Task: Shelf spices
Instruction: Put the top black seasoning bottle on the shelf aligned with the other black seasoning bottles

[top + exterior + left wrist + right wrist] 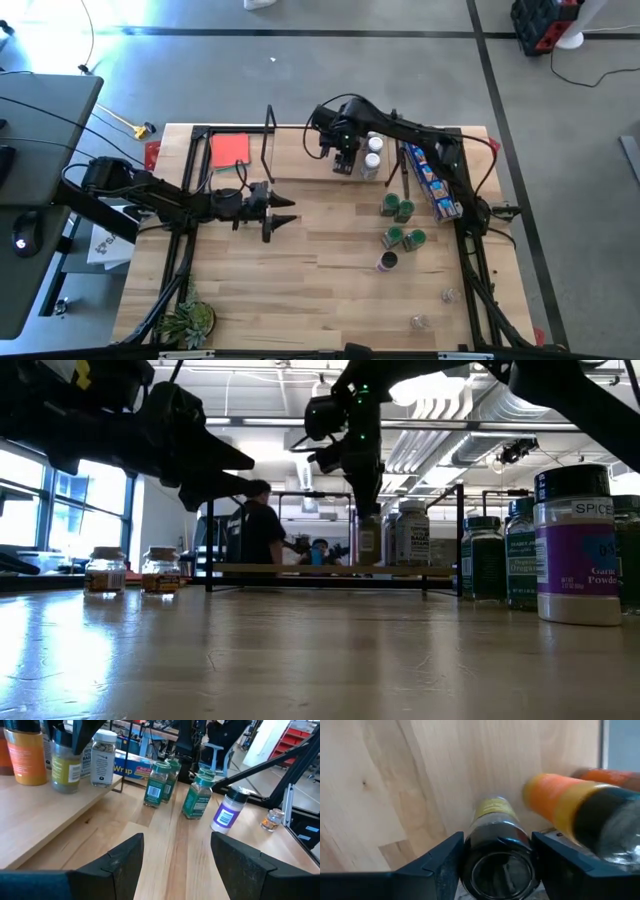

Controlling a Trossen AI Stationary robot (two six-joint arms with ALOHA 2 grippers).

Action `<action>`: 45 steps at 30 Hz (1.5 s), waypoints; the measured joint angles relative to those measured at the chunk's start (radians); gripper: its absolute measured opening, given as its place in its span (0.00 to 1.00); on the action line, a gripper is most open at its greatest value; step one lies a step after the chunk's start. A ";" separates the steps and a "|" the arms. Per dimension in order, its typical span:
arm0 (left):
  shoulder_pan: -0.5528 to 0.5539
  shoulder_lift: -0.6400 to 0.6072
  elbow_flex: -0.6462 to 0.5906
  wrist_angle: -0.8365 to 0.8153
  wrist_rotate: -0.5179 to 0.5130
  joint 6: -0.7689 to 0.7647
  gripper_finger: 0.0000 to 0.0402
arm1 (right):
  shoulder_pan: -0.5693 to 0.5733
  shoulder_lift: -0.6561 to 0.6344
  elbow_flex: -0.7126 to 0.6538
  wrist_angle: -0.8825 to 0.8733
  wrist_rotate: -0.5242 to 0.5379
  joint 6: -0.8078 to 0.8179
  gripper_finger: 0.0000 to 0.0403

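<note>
The shelf [300, 160] is a low light-wood rack along the table's far side. My right gripper [345, 162] is over the shelf's middle, pointing down, opening around a spice jar [497, 865] with a black lid and a yellow-green label. An orange-labelled jar [570, 805] stands right beside it, and two white-lidded jars [372, 155] stand to its right. Several green-lidded jars [400, 222] and a black-lidded jar [387, 262] stand on the table in front of the shelf's right end. My left gripper [288, 213] hovers open above the table centre, touching nothing. My right gripper has the jar's black lid [497, 847] between its two fingers [442, 865], coming from above and pointing down. The jar [65, 767] is upright with its base on the shelf board [300, 569].
A long blue snack packet [432, 180] lies by the shelf's right end and a red card [228, 150] by its left end. Two small clear jars [435, 308] sit near the table's right near corner, a plant [188, 322] at the left near corner. People show behind the table.
</note>
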 joint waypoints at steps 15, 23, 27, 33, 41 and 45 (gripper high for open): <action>0.000 0.000 0.000 0.003 0.018 -0.002 0.57 | 0.001 0.000 0.000 0.038 0.053 -0.030 0.57; 0.000 0.000 0.000 0.004 0.024 -0.002 0.57 | 0.001 0.000 0.000 0.057 0.055 -0.044 0.57; 0.000 0.000 0.000 0.004 0.026 -0.003 0.57 | 0.001 0.000 0.000 0.052 0.053 -0.052 0.57; 0.000 0.000 0.000 0.004 0.026 -0.003 0.57 | 0.000 0.000 0.000 0.050 0.044 -0.098 0.58; 0.000 0.000 0.001 0.004 0.026 -0.003 0.57 | -0.005 0.000 0.000 0.057 0.030 -0.102 0.63; 0.000 0.000 0.001 0.004 0.030 -0.003 0.57 | -0.006 0.000 0.000 0.070 0.076 -0.093 0.64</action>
